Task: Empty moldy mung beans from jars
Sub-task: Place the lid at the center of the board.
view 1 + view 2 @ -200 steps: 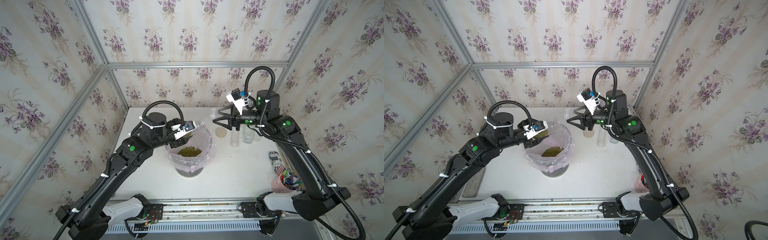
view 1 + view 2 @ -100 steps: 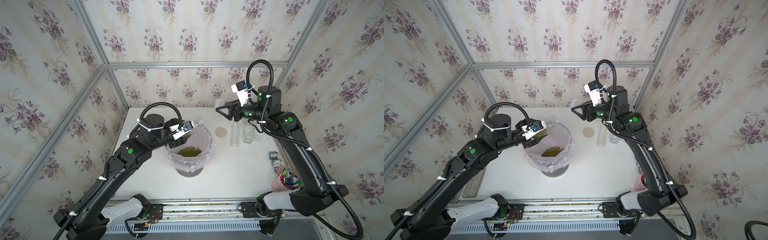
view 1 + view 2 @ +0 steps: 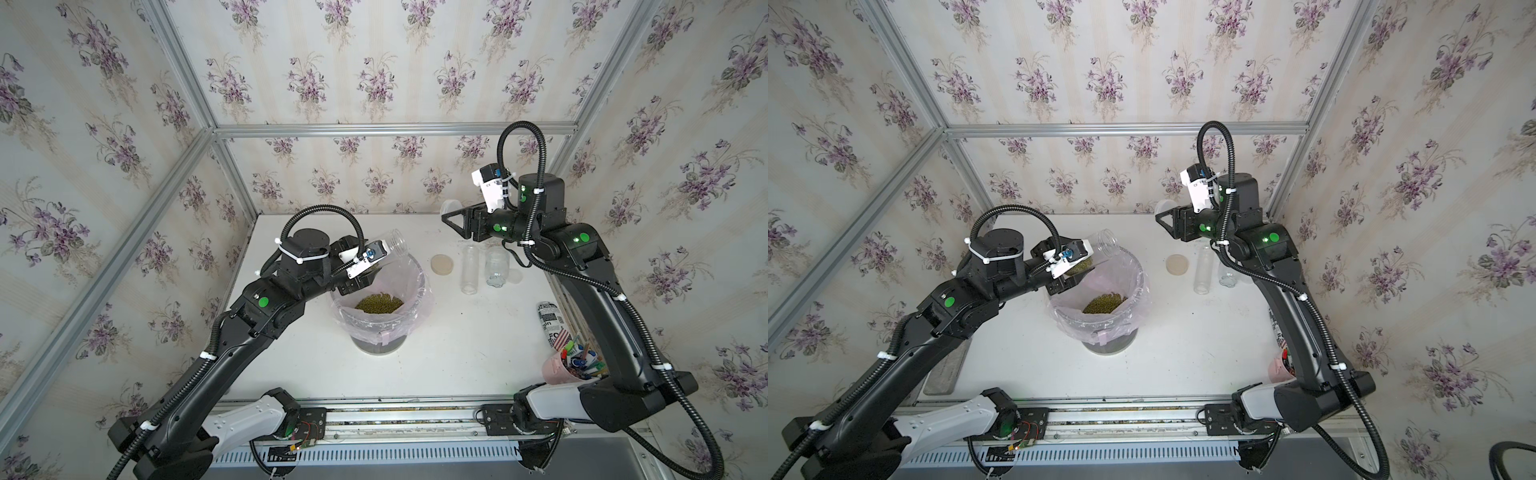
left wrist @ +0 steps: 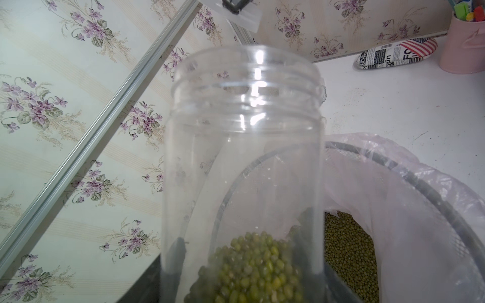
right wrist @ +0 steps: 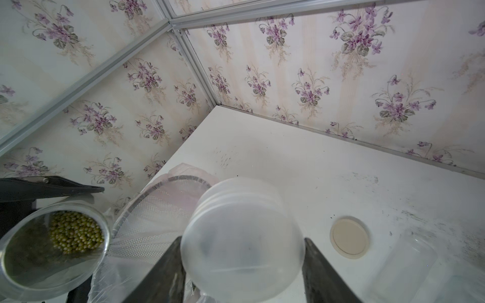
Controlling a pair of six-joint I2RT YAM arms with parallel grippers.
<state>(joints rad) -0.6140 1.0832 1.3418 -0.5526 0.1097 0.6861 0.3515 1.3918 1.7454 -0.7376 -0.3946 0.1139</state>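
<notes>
Flowered purple wallpaper closes off three sides of the white surface (image 3: 457, 357). At its middle stands a bin (image 3: 376, 348) lined with a pink bag (image 3: 411, 286), and a heap of green beans (image 3: 379, 302) lies in the bottom. Over the bin's rim at 11 o'clock, the left pincer (image 4: 242, 236) grips the base end of a clear open jar (image 3: 394, 244). It is tilted with its mouth toward 2 o'clock, and a small pile of beans (image 4: 252, 267) sits low inside, near the held end. Up at 1 o'clock from the bin, the right pincer (image 5: 243, 238) hangs above the surface, clamped on a cloudy white lid (image 3: 451, 206). Below it, at 2 o'clock, a tan lid (image 3: 441, 264) lies flat. Just beside that stand a tall narrow jar (image 3: 470, 269) and a shorter jar (image 3: 497, 268), both upright and open. Toward 4 o'clock a printed oblong case lies near a pink cup (image 3: 557, 372) of pens.
</notes>
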